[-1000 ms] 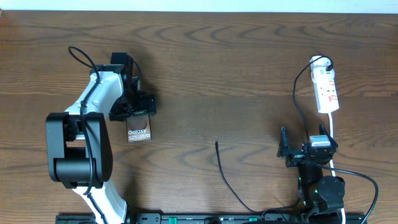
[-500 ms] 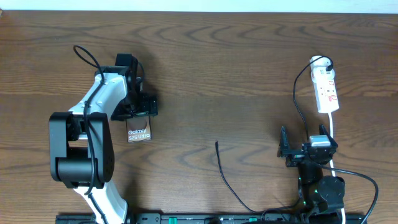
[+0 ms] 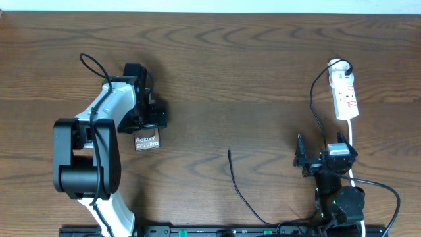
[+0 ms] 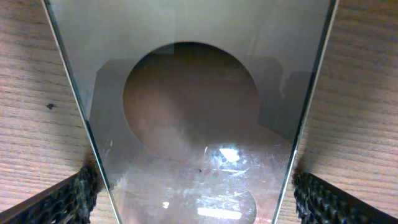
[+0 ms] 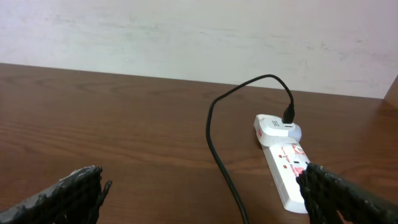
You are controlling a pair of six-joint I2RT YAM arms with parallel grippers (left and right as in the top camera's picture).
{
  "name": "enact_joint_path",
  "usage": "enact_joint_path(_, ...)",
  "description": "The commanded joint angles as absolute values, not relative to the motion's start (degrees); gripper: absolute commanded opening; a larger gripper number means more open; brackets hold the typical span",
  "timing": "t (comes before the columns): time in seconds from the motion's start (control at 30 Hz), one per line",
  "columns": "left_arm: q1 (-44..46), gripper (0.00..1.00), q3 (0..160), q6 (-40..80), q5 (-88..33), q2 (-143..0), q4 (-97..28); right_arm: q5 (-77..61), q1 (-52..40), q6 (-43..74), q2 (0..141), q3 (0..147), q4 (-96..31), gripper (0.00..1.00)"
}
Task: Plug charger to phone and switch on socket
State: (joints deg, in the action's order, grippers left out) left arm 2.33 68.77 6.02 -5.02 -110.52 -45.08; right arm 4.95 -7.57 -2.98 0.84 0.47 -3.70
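The phone (image 3: 147, 141) lies flat on the table, its "Galaxy S25 Ultra" lettering showing. My left gripper (image 3: 147, 125) hangs over its far end, open. In the left wrist view the phone (image 4: 193, 93) fills the frame and the left gripper (image 4: 196, 200) straddles it, one finger outside each long edge. The charger (image 3: 238, 184) is a thin black cable whose plug tip (image 3: 229, 152) lies free at mid-table. The socket (image 3: 345, 92) lies at the far right. My right gripper (image 3: 320, 148) is open near the front edge and holds nothing. Ahead of the right gripper (image 5: 208, 199) the socket (image 5: 286, 168) shows.
A black cord (image 3: 314, 108) runs from the plug at the socket's far end toward the right arm, also seen as the black cord (image 5: 217, 143) in the right wrist view. A white cord (image 3: 350, 135) leaves the socket's near end. A pale wall (image 5: 186, 37) stands behind the table.
My left arm has shifted slightly right and its gripper has come down closer over the phone's far end. The phone, charger, socket and right arm have not moved.
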Motion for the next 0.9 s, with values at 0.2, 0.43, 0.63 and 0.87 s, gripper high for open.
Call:
enact_joint_path(0.2,2.17,1.0,67.55,6.31,-5.87,-111.24,-44.58,5.26,-7.07,-3.49,0.49,0.32,-3.86,0.99)
enact_joint_path(0.43,2.17,1.0,67.55,6.52,-7.51,-111.24,-44.56,5.26,-7.07,-3.49,0.49,0.32,-3.86,0.99)
enact_joint_path(0.63,2.17,1.0,67.42,6.52,-7.49,-111.26,-44.66,5.26,-7.07,-3.49,0.49,0.32,-3.86,0.99)
enact_joint_path(0.87,2.17,1.0,67.37,6.48,-7.46,-111.24,-42.98,5.26,-7.07,-3.49,0.49,0.32,-3.86,0.99)
